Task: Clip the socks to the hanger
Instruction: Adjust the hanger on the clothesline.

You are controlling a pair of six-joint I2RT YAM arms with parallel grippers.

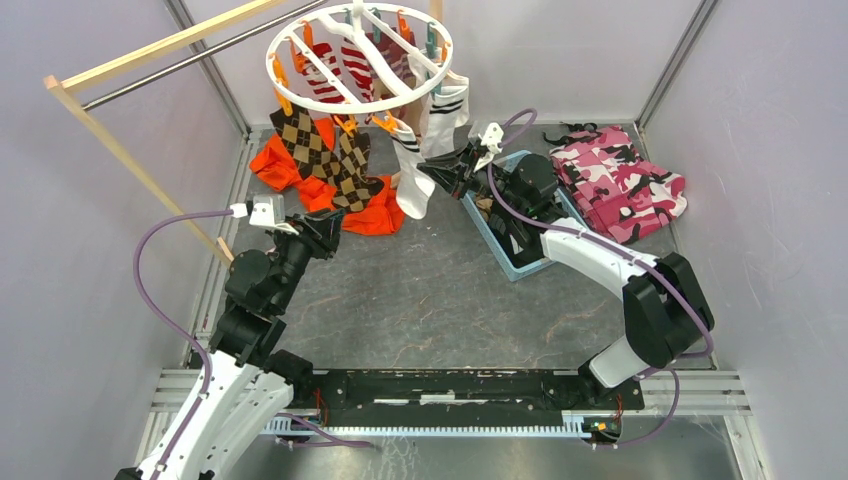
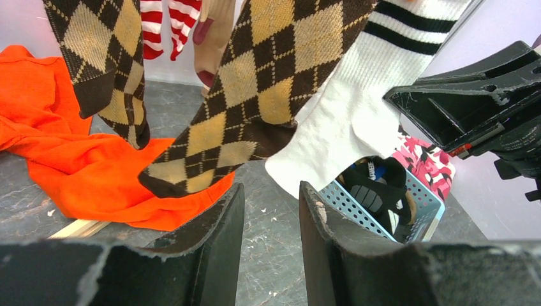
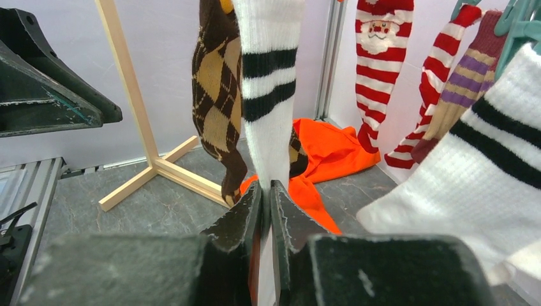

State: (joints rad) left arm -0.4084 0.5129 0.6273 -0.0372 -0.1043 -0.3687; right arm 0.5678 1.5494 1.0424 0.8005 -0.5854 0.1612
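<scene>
The white round hanger (image 1: 272, 52) hangs at the back with socks dangling from its clips: red-and-white striped ones (image 1: 335, 75), two brown argyle ones (image 1: 330, 155) and two white ones with black stripes. My right gripper (image 1: 432, 172) (image 3: 266, 185) is shut on the lower part of one hanging white striped sock (image 1: 412, 175) (image 3: 268, 95). The other white sock (image 3: 472, 185) hangs to its right. My left gripper (image 1: 335, 222) (image 2: 271, 188) is partly open, just beneath an argyle sock (image 2: 255, 95), with only floor between its fingers.
An orange garment (image 1: 290, 160) lies on the floor under the argyle socks. A blue perforated basket (image 1: 500, 245) (image 2: 357, 207) with more socks sits under the right arm. Pink camouflage cloth (image 1: 620, 180) lies back right. A wooden rack (image 1: 130, 160) stands at left.
</scene>
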